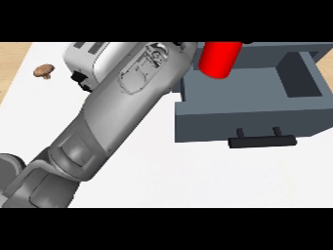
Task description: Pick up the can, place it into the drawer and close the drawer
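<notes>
Though hand itself is cut off at view's top edge, red can [218, 59] hangs over open drawer [259, 114], above its rear left corner, upper end out of view. Judged: can rigid, light, smooth-sided, likely slippery; best held round mid-body. Which arm the grey forearm [118, 112] belongs to is unclear; its hand hidden, grip state cannot be told. Other hand not visible. Toaster [90, 56] left of drawer, partly covered by forearm. Small brown object [44, 71] far left of drawer, identity unclear. Drawer handle [262, 141] faces viewer.
</notes>
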`<state>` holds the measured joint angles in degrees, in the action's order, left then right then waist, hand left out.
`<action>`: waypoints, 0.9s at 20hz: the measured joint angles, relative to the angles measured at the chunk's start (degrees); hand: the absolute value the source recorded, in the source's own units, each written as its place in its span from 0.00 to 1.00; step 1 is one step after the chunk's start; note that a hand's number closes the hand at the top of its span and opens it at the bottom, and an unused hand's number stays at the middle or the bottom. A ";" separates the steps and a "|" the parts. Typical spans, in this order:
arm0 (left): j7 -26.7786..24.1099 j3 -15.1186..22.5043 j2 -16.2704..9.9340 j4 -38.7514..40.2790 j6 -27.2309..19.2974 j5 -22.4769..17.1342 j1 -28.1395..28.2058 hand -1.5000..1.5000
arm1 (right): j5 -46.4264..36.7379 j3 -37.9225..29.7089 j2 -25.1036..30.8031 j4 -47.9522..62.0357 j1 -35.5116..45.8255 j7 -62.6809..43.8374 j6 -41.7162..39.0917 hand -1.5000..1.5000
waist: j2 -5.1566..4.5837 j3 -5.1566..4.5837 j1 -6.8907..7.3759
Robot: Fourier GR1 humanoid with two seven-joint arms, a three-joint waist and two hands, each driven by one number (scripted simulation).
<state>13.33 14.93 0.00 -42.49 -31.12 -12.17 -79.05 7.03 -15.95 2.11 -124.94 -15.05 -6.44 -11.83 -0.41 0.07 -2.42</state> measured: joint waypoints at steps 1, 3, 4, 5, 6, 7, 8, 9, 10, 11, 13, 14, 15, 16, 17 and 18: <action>-0.43 0.45 0.00 1.15 -0.31 -0.89 -0.73 1.00 | 0.04 -0.07 0.19 0.97 0.62 0.40 -0.21 0.00 | -0.03 0.00 -0.05; -1.79 0.77 0.00 3.99 -0.06 -1.93 -2.16 1.00 | 0.03 -0.27 0.41 1.37 1.09 0.49 -0.27 0.00 | -0.10 0.02 -0.20; -2.28 1.30 0.00 5.23 -0.45 -2.71 -2.96 1.00 | 0.42 -0.60 0.63 1.69 1.26 0.63 -0.50 0.00 | -0.14 0.02 -0.44; -2.74 1.83 0.00 6.66 -0.79 -3.15 -3.87 1.00 | 0.71 -0.63 0.89 1.32 1.96 -0.33 -0.26 0.00 | -0.21 0.04 -0.67; -3.23 3.27 0.00 7.37 -1.52 -4.00 -3.97 1.00 | 0.72 -0.57 1.26 1.16 2.91 -1.27 0.01 0.00 | -0.27 0.04 -0.98; -3.26 4.01 0.01 8.12 -1.81 -4.84 -4.75 1.00 | 0.17 -0.27 1.18 1.50 3.24 -1.10 0.12 0.00 | -0.28 0.03 -1.06; -3.39 4.19 0.00 9.25 -1.92 -5.67 -5.52 1.00 | 0.10 -0.20 1.37 1.10 3.18 -1.43 -0.01 0.00 | -0.32 0.04 -1.25; -3.70 4.52 0.00 10.40 -1.94 -6.46 -6.16 1.00 | -0.56 0.51 0.94 1.02 3.42 -1.51 0.31 0.00 | -0.41 0.05 -1.50; -3.88 4.94 0.01 11.13 -1.84 -7.29 -6.48 1.00 | -0.99 0.94 0.70 0.72 3.63 -1.91 0.64 0.00 | -0.41 0.05 -1.50; -4.40 5.32 0.00 11.85 -1.74 -8.01 -6.55 1.00 | -0.79 0.72 0.71 0.81 3.29 -1.60 0.43 0.00 | -0.41 0.04 -1.57; -5.37 6.89 0.00 13.11 -2.34 -9.28 -6.58 1.00 | -0.79 0.59 0.94 1.68 3.90 -1.42 0.33 0.00 | -0.51 0.06 -1.94; -6.17 7.44 0.01 13.87 -2.26 -9.61 -6.51 1.00 | -1.33 1.11 0.60 1.57 3.71 -1.30 0.41 0.00 | -0.54 0.07 -1.96; -7.09 8.01 0.00 14.36 -2.24 -10.12 -6.30 1.00 | -1.60 1.09 0.61 2.39 4.08 -0.64 0.38 0.00 | -0.59 0.07 -2.04; -7.65 8.71 0.00 14.79 -2.72 -10.71 -6.14 1.00 | -1.83 1.38 0.57 2.26 3.97 -0.61 0.26 0.00 | -0.63 0.08 -2.24; -8.17 9.74 0.00 15.00 -3.58 -11.16 -5.73 1.00 | -1.80 1.28 0.65 3.01 4.54 -0.11 0.21 0.00 | -0.66 0.09 -2.41; -8.45 10.35 0.00 15.65 -4.13 -11.49 -5.93 1.00 | -1.90 1.13 0.66 3.68 5.17 0.13 0.44 0.00 | -0.72 0.09 -2.49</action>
<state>4.88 25.28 0.00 -26.84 -35.24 -23.65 -84.98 5.13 -14.82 2.77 -121.27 -9.88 -6.31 -11.39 -1.12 0.16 -4.91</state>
